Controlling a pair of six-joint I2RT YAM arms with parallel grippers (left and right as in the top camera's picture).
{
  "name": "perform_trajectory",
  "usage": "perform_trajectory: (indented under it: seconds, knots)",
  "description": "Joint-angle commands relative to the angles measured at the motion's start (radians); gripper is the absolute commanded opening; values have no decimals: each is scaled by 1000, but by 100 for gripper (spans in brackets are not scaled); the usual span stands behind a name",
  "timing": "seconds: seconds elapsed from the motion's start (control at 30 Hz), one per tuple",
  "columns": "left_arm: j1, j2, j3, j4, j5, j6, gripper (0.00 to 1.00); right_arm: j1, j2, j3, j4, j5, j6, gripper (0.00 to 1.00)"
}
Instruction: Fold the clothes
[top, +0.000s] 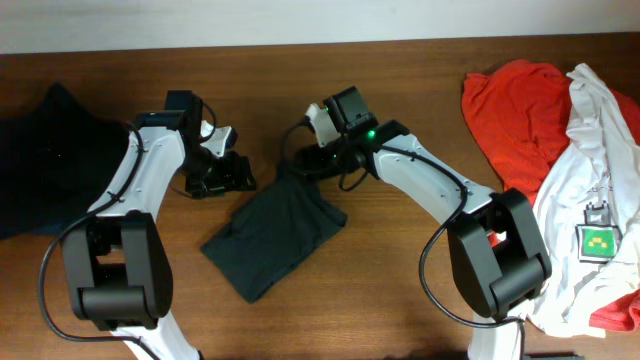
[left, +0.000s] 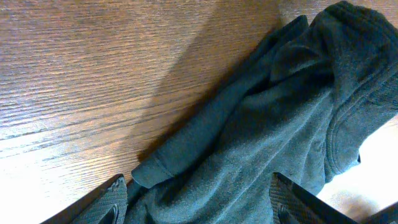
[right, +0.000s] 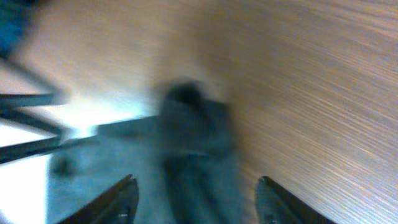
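A dark teal-grey garment (top: 275, 235) lies crumpled on the wooden table at centre, partly folded into a rough rectangle. My left gripper (top: 222, 172) is at its upper left corner. In the left wrist view the fingers (left: 199, 202) are open with the garment's fabric (left: 261, 137) between them. My right gripper (top: 305, 160) is at the garment's upper right corner. In the right wrist view, which is blurred, the fingers (right: 196, 202) are open over a bunched fold of the garment (right: 193, 124).
A red garment (top: 515, 100) and a white garment (top: 590, 190) with a green-patterned tag (top: 598, 241) are piled at the right. A dark navy garment (top: 45, 150) lies at the far left. Bare wood lies along the front of the table.
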Motion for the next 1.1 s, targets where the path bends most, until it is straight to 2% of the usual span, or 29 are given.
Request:
perform_trajectory:
  seconds: [0.0, 0.03, 0.13, 0.17, 0.23, 0.27, 0.33, 0.37, 0.4, 0.47, 0.57, 0.67, 0.77, 0.8, 0.83, 0.97, 1.0, 1.03, 1.07]
  knots:
    - [-2, 13, -4, -2, 17, 15, 73, 21, 6, 34, 22, -148, -53, 65]
    - [-2, 13, -4, -2, 17, 15, 73, 34, 9, 34, 16, -108, -50, 65]
    - [-2, 13, -4, -2, 17, 15, 73, 73, 42, 34, -11, 51, -27, 51]
    - [-2, 13, -4, -2, 17, 15, 73, 79, 64, 34, -14, 100, 4, 42]
    - [-2, 13, -4, -2, 17, 15, 73, 78, 83, 34, -8, 137, 18, 4]
    - [-2, 13, -4, -2, 17, 15, 73, 72, 83, 34, -13, 200, 27, 4]
    - [-2, 13, -4, -3, 17, 15, 73, 38, 80, 35, -36, 370, 184, 4]
    - [-2, 13, -4, -8, 17, 15, 73, 21, 80, 35, -36, 368, 199, 15]
    - [-2, 13, -4, -10, 17, 15, 73, 3, 80, 35, -43, 368, 198, 33]
    - [-2, 13, -4, -8, 17, 15, 73, -28, 80, 35, -67, 369, 198, 38]
    - [-2, 13, -4, -8, 17, 16, 74, -68, 62, 36, -159, 368, 195, 43]
    - [-2, 13, -4, 26, 28, 87, 81, -100, -14, 53, -304, 373, 190, 44]
    - [-17, 57, -4, 106, 174, 239, 87, -132, -131, 68, -489, 371, 182, 53]
    - [-26, 81, -4, 130, 177, 254, 87, -140, -164, 68, -559, 372, 149, 53]
    - [-39, 116, -4, 157, 177, 256, 92, -141, -179, 68, -600, 372, 132, 53]
    - [-86, 240, -4, 222, 208, 256, 92, -144, -188, 68, -706, 372, 116, 53]
    - [-98, 263, -4, 220, 227, 256, 89, -144, -188, 68, -715, 372, 111, 54]
    - [-112, 282, -4, 208, 235, 256, 77, -144, -188, 68, -721, 372, 111, 53]
    - [-130, 290, -4, 184, 235, 256, 60, -144, -188, 68, -724, 372, 105, 53]
